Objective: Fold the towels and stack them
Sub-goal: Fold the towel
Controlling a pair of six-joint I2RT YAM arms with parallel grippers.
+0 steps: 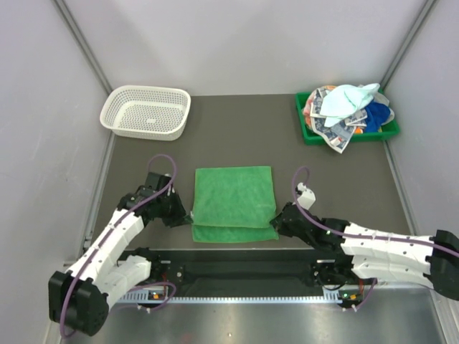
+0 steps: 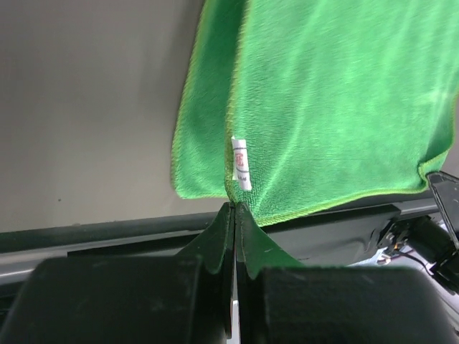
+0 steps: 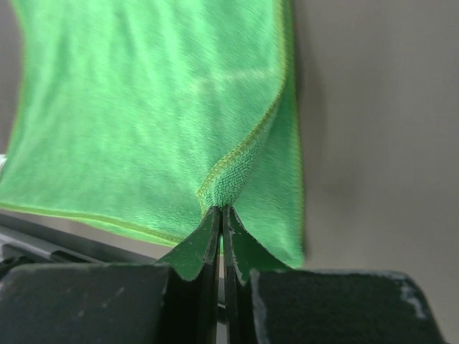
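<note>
Bright green towel (image 1: 235,193) lies doubled over on worktop (image 1: 237,136) — left jaws clamped on its near-left corner, right jaws clamped on near-right corner.

This is a robotics lab test cell rather than a home. Plain pale panels (image 1: 244,43) wall in the dark bench (image 1: 237,136) on three sides. Metal struts (image 1: 84,50) rise at its far corners, and two cabled arms (image 1: 115,240) are bolted to a rail (image 1: 244,271) along its near edge.
</note>
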